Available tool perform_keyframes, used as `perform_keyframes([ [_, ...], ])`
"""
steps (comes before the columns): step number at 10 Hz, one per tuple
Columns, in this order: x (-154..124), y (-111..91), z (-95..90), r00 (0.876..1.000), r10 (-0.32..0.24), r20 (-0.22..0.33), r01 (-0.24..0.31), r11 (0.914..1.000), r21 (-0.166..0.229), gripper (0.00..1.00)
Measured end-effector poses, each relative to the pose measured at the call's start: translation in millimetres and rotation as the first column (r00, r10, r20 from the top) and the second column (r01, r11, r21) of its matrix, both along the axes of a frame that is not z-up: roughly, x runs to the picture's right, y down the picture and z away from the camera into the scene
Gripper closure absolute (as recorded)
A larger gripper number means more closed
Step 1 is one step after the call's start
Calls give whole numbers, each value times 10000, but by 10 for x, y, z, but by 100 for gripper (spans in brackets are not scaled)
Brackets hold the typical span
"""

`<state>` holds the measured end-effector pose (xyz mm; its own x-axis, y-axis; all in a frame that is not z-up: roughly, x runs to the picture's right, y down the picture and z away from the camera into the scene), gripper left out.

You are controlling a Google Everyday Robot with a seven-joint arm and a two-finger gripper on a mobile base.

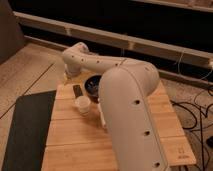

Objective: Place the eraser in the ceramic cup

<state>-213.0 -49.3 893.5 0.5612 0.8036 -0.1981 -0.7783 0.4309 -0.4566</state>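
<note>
Mostly, a bulky white robot arm point(127, 110) fills the middle, reaching back over a pale wooden table point(75, 145) and bending down to its hand point(69, 74), which sits at the table's far left corner, largely hidden, released and holding nothing. Left of the wood lies a dark mat point(27, 130). Near the far edge stands a dark bowl point(91, 85), in front of it the upright ceramic cup point(82, 104), the eraser point(77, 91) flat on the table just behind the cup, and a small unreadable printed mark point(181, 153) at the front right corner.
</note>
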Motion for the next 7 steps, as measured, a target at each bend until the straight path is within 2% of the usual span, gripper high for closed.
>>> perform_keyframes([
  [1,-99,121,86,9996,-276,90,279,9992,-275,35],
  [4,-134,349,293,9992,-411,-12,408,9942,-993,35],
  [7,24,394,451,9983,-321,-482,251,9898,-1399,35],
])
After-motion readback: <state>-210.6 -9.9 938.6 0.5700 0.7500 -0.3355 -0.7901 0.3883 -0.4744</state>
